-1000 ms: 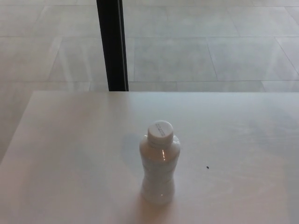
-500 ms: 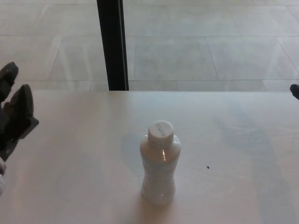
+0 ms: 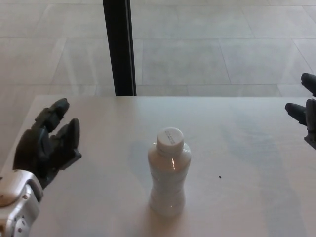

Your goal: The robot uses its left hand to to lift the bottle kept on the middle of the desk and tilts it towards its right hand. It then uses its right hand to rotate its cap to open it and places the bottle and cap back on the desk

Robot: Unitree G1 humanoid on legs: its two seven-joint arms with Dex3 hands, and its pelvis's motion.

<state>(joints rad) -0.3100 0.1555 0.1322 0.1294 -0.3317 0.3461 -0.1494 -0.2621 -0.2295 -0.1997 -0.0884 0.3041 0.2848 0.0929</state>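
The bottle stands upright on the desk, about midway between its left and right edges and nearer the near edge, with its white cap screwed on; it has not shifted. A small dark speck lies just to its right. The left hand has come well in over the desk's left side since half a second ago, fingers spread and empty, apart from the bottle. At the right edge, the right hand now shows more of itself, though whether it is spread or closed cannot be told. A black post stands beyond the far edge.
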